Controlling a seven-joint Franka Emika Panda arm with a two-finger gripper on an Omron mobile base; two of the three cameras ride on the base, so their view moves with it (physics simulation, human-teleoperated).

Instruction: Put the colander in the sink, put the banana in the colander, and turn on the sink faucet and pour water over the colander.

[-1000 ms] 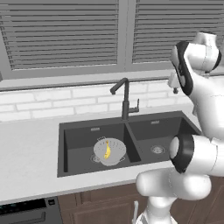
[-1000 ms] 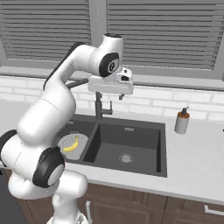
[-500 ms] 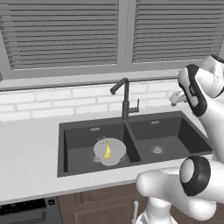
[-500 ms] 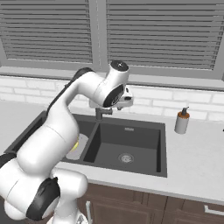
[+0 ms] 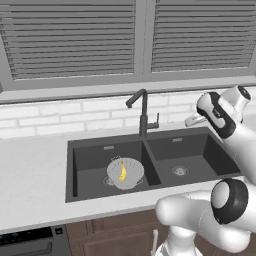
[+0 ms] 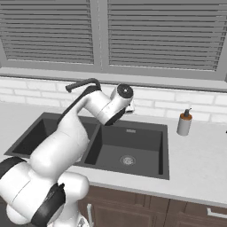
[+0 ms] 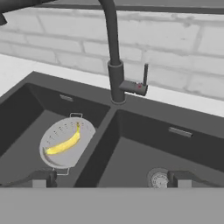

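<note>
Lowering arm toward sink.

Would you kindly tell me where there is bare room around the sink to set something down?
The counter left of the sink is bare. The right basin holds just its drain. The left basin has some room: the colander with the banana leaves bare floor beside it. In the right base view, counter beyond the soap bottle is open.
</note>
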